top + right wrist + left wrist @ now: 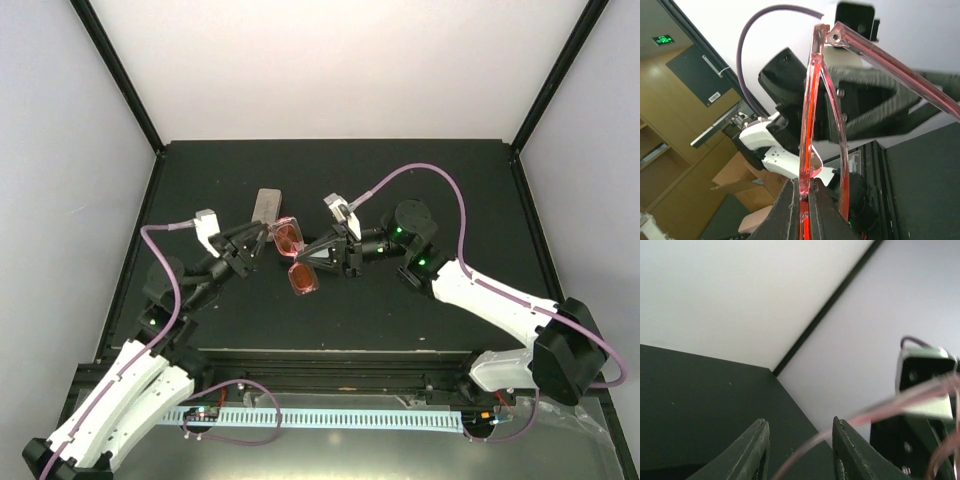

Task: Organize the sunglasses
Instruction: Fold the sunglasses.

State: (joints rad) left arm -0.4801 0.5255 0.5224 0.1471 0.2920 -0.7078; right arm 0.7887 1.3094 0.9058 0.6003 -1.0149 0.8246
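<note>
The red sunglasses point(296, 258) hang in the air between the two arms, above the middle of the black table point(420, 310). The right gripper point(318, 249) is clenched on the rim of the frame. In its own wrist view the fingers point(790, 210) pinch the red edge between them, with the lenses standing on end. That hold likely steadies the pair so the other arm can work a temple and fold it. The left gripper point(256, 240) meets it from the opposite side. Its jaws stand apart, with the pink temple point(900, 401) running through the gap — not visibly pinched. A beige oblong case point(265, 205) lies on the table just behind the left gripper, near enough to be brushed. No second pair shows in any view.
</note>
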